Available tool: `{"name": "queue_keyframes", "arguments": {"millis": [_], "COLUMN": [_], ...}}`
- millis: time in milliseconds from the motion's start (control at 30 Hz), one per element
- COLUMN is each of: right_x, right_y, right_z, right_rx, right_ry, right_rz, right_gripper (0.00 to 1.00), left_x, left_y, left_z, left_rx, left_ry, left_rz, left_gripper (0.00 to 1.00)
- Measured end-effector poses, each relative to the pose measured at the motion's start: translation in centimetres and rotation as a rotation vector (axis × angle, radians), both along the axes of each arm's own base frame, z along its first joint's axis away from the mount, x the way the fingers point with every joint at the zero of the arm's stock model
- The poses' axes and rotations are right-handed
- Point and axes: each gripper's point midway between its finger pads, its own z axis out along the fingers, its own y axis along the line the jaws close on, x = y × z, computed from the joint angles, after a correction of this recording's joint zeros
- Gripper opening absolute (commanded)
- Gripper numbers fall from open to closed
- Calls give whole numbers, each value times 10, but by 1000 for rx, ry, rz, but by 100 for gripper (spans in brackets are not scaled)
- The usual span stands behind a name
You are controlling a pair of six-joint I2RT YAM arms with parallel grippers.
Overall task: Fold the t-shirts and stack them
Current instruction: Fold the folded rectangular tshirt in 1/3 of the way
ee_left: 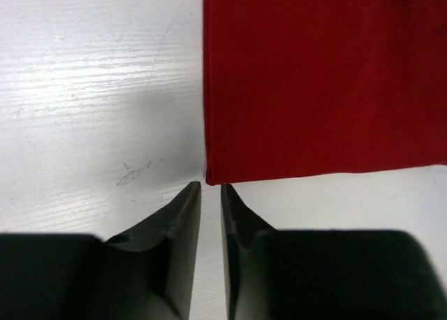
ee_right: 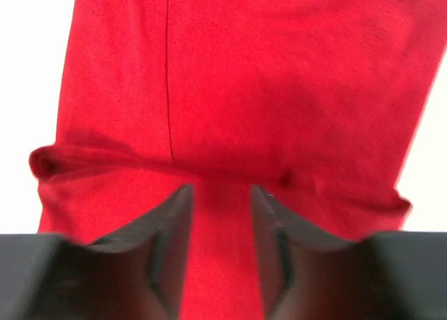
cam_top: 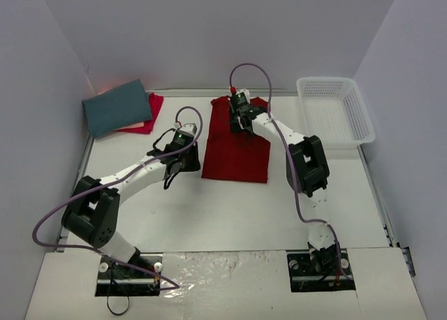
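Observation:
The deep red t-shirt [cam_top: 234, 151] lies partly folded at the table's middle. My left gripper [cam_top: 183, 163] sits just off its near-left corner [ee_left: 209, 175]. Its jaws are all but shut, with a thin slit of bare table between them, and they hold nothing [ee_left: 209, 188]. My right gripper [cam_top: 241, 119] is low over the shirt's far part. Its jaws stand apart with red cloth [ee_right: 230, 89] between and under them, and a raised fold ridge lies just ahead of the fingertips [ee_right: 220, 188]. The slate-teal shirt [cam_top: 117, 107] lies folded on the pinkish-red one [cam_top: 148, 117] at the far left.
A white mesh basket [cam_top: 335, 110] stands at the far right by the side wall. White walls close in the table on three sides. Purple cables loop over both arms.

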Motion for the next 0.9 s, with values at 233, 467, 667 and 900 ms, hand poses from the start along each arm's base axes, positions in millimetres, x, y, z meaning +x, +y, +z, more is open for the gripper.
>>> {"name": "queue_keyframes", "arguments": {"millis": [233, 467, 667, 900], "right_x": [-58, -124, -176, -206], "right_y": [-34, -68, -92, -98], "right_z": [60, 81, 45, 24], "right_rx": [16, 78, 89, 159], "right_ry": [-42, -61, 28, 67], "right_rz": [-34, -98, -157, -206], "right_gripper": [43, 43, 43, 43], "left_x": [1, -3, -25, -27], "left_y": [1, -3, -5, -4], "left_z": [17, 35, -4, -23], "left_rx": [-83, -177, -204, -243], "left_ry": [-2, -50, 39, 61], "left_rz": [-35, -76, -120, -133], "left_gripper": [34, 36, 35, 35]}}
